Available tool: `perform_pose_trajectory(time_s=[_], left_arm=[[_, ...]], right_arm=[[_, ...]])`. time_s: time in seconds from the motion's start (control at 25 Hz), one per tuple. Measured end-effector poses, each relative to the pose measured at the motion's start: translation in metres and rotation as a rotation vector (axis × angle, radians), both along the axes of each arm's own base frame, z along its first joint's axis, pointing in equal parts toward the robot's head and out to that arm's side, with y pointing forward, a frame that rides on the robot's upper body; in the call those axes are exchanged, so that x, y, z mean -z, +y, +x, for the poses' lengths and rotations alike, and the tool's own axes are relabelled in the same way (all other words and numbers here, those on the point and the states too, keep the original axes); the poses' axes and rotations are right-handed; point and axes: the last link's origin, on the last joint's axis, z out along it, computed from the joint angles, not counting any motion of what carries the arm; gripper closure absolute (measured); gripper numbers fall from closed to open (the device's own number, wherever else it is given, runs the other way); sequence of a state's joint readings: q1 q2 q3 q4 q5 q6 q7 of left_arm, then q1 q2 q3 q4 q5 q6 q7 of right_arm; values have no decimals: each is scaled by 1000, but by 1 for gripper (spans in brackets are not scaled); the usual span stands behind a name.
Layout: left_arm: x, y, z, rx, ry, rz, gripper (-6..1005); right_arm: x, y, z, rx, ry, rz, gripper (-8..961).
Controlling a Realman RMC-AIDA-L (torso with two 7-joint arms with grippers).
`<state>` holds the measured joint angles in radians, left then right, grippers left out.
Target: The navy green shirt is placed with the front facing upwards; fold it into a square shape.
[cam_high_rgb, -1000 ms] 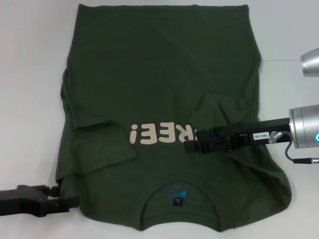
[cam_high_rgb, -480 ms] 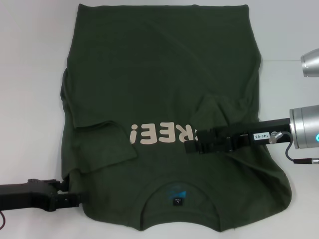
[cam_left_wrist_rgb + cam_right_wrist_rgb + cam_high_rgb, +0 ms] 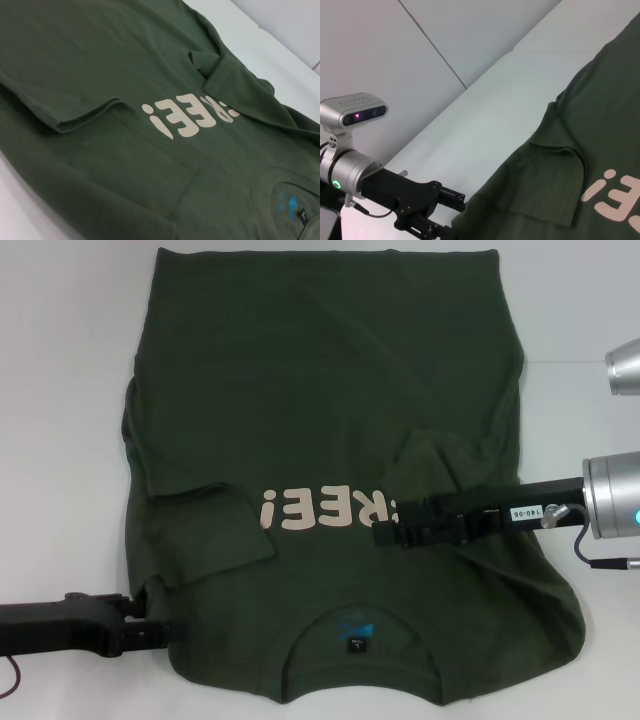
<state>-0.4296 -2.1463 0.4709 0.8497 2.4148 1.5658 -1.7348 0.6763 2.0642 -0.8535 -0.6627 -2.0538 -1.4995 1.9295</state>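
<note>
The navy green shirt (image 3: 320, 390) lies flat on the white table, front up, collar and neck label (image 3: 354, 640) nearest me. Both sleeves (image 3: 205, 530) (image 3: 440, 465) are folded in over the chest. The cream print (image 3: 320, 510) reads upside down from here. My left gripper (image 3: 152, 623) is low at the near left shoulder edge, open, its fingers on either side of the cloth's edge; the right wrist view shows this gripper (image 3: 451, 212) against the shirt (image 3: 600, 125). My right gripper (image 3: 380, 525) rests over the chest, covering the print's first letter. The left wrist view shows mostly the shirt (image 3: 100, 60).
Bare white table (image 3: 60, 390) surrounds the shirt on the left, right and far sides. The right arm's silver wrist (image 3: 612, 495) and its camera (image 3: 622, 368) hang over the table's right side. A grey wall (image 3: 470, 30) stands behind the table's left edge.
My left gripper has slid right and slightly up, still at the shirt's shoulder edge, and the cloth there has bunched a little. The right gripper has barely shifted.
</note>
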Motion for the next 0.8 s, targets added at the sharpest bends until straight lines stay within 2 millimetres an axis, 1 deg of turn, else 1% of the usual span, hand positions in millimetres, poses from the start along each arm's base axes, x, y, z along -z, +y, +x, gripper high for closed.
perform_pose_trajectory(time_s=[0.24,0.68,0.8], left_arm=[[-3,4,0,-11,2,11,309],[-2,7,-1,-33,17,19,541],[-3,7,-1,-36,16,19,790]], right_arm=[[-2,0,2,9,4,9,144],[-2,0,3,12,5,8,145],[-2,-1,3,14,5,7,146]])
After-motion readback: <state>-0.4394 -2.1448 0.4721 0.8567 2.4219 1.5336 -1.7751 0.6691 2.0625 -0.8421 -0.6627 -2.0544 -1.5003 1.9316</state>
